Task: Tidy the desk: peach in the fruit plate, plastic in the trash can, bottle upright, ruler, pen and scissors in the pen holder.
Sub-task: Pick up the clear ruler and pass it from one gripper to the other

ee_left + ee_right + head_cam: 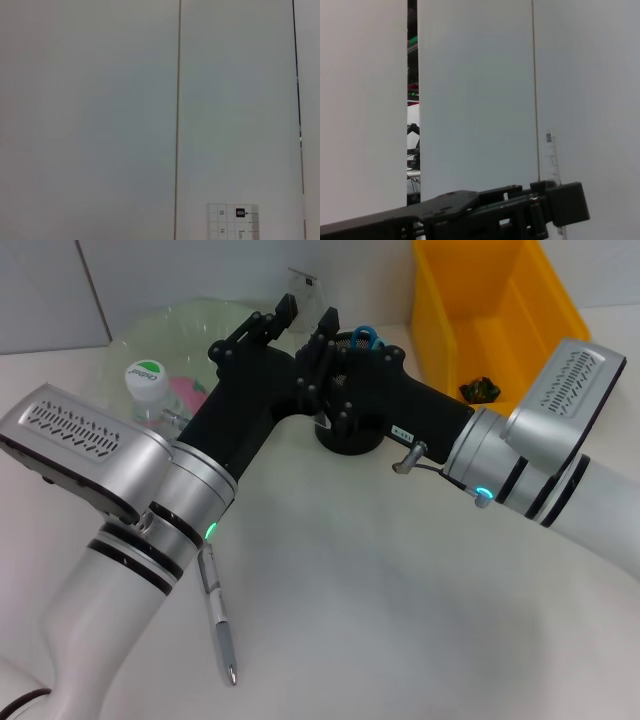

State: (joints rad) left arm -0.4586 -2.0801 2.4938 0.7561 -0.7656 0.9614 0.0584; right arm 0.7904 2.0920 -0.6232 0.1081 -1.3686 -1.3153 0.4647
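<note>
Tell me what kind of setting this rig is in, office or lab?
Looks like a staged lab desk. A plain white desk backed by blank white wall panels, sparse office props: pen holder, yellow trash can, pen. Through a panel gap, the right wrist view shows other equipment.

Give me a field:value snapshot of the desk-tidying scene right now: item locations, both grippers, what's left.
peach: in fruit plate
bottle: upright, in the plate
scissors: blue handles stick out of pen holder
ruler: held upright in left gripper, raised beside the holder
right gripper: next to the left one, above the holder
trash can: holds a dark crumpled item
pen: lying on desk, not yet put away
</note>
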